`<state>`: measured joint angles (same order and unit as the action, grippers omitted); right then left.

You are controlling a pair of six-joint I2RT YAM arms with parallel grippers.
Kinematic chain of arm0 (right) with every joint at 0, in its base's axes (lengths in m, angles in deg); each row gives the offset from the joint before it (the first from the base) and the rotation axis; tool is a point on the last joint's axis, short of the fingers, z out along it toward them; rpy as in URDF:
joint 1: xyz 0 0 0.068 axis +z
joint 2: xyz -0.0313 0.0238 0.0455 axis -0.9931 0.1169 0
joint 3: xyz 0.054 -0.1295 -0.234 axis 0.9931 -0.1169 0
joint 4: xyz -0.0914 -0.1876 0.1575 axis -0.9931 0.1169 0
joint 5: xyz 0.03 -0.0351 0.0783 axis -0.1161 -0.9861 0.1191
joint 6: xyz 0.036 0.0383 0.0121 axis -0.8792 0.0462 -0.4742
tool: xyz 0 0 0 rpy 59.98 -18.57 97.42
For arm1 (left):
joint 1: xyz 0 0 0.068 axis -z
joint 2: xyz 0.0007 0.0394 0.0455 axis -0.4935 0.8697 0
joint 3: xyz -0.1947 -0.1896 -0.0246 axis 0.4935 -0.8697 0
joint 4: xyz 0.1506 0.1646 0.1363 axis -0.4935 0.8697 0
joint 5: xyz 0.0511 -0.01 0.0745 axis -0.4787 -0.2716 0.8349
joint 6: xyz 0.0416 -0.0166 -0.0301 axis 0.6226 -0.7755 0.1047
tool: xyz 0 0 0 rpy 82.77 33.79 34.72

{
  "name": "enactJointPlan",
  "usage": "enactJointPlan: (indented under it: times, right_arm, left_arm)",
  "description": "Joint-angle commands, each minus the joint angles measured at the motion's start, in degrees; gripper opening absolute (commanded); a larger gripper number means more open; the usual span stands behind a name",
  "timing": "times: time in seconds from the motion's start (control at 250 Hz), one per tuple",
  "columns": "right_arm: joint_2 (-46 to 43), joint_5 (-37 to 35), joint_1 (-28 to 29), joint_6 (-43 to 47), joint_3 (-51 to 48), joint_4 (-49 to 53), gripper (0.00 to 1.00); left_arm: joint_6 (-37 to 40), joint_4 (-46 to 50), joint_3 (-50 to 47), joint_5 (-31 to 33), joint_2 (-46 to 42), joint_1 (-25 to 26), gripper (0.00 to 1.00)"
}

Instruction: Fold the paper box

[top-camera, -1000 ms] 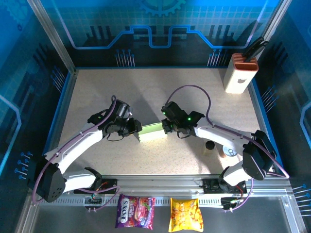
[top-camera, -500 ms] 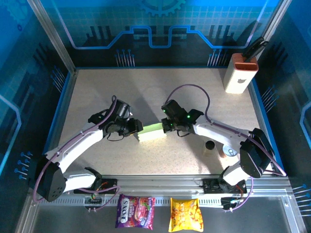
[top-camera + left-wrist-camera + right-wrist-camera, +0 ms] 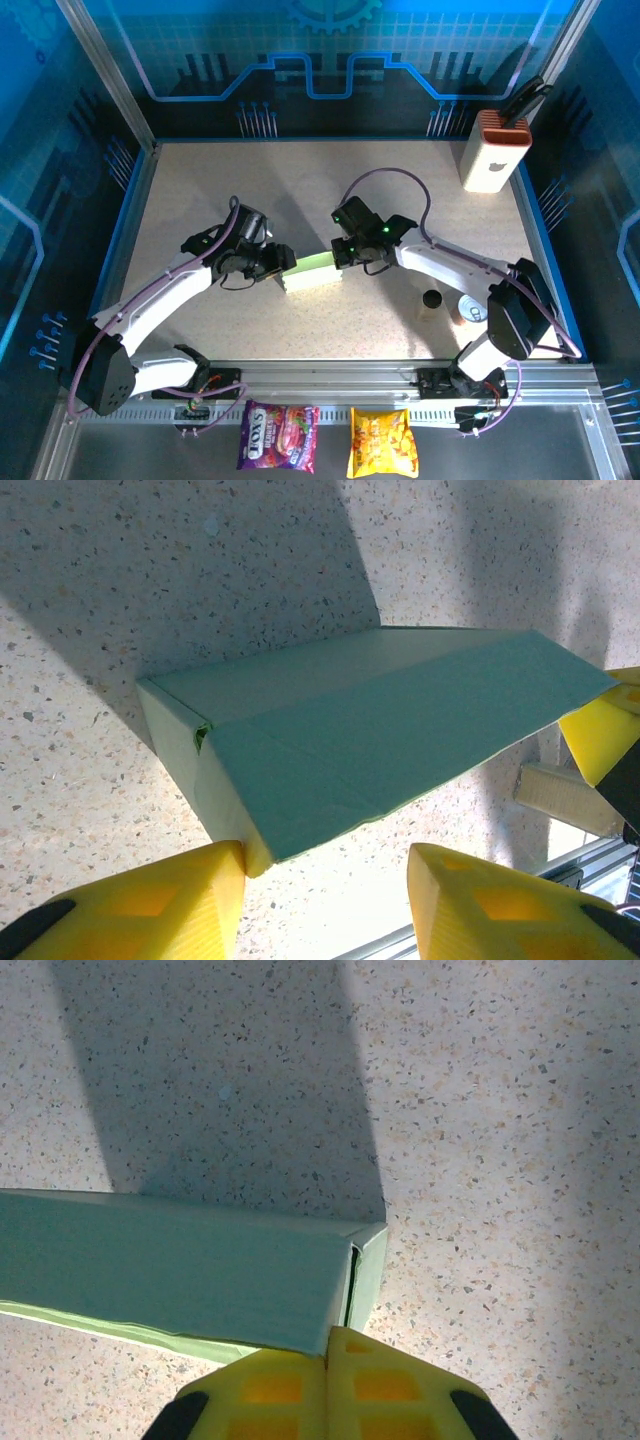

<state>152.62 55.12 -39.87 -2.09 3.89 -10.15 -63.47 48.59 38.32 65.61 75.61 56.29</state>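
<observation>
The paper box (image 3: 312,270) is a pale green, long shallow box lying at the middle of the table, its lid flap sloping down over the front. My left gripper (image 3: 279,270) is at its left end. In the left wrist view the box (image 3: 370,720) lies ahead of the left gripper (image 3: 325,885), which is open; one of its yellow fingers (image 3: 170,900) touches the box's near corner. My right gripper (image 3: 343,259) is at the right end. In the right wrist view the gripper (image 3: 327,1345) is shut, tips against the lid's corner of the box (image 3: 180,1260).
A white block with an orange ribbed top (image 3: 495,152) stands at the far right corner. A small dark cylinder (image 3: 432,299) and a round can (image 3: 470,312) sit near the right arm's base. Two snack packets (image 3: 278,437) (image 3: 382,443) lie below the table's front rail.
My left gripper's jaws have spread apart at the box's left end. The right gripper has closed fully and shifted slightly away from the near edge. The box has stayed in place.
</observation>
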Motion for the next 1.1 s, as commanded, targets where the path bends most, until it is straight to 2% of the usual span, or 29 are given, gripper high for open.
enactJointPlan:
  times: [0.0,0.128,0.316,0.456,0.511,0.783,1.099]
  right_arm:
    - [1.4,4.6,-0.4,0.4,2.9,2.0,0.0]
    - [2.1,5.4,-0.8,0.6,3.8,2.9,0.0]
    - [2.3,5.7,-0.9,1.2,4.6,3.3,0.0]
    - [1.7,5.1,-0.9,1.4,2.9,1.2,0.16]
    - [1.0,4.8,-0.7,1.5,1.9,-0.1,0.18]
    - [-0.6,2.6,-0.7,1.6,-2.7,-5.8,0.17]
    - [-2.3,0.1,0.3,2.0,-4.6,-7.4,0.18]
  left_arm:
    - [-0.1,-1.3,1.1,-2.2,0.1,-0.1,0.51]
    - [-0.1,-0.7,1.6,-1.9,-0.2,-0.2,0.56]
    - [0.8,0.2,1.4,-0.9,-0.1,-0.3,0.51]
    - [1.3,0.7,1.1,-0.5,0.3,-0.4,0.5]
    - [1.3,0.7,1.1,-0.5,0.4,-0.4,0.5]
    - [1.2,0.1,1.0,-0.9,0.5,-0.5,0.5]
    - [1.0,0.1,0.6,-1.0,0.0,-0.6,0.5]
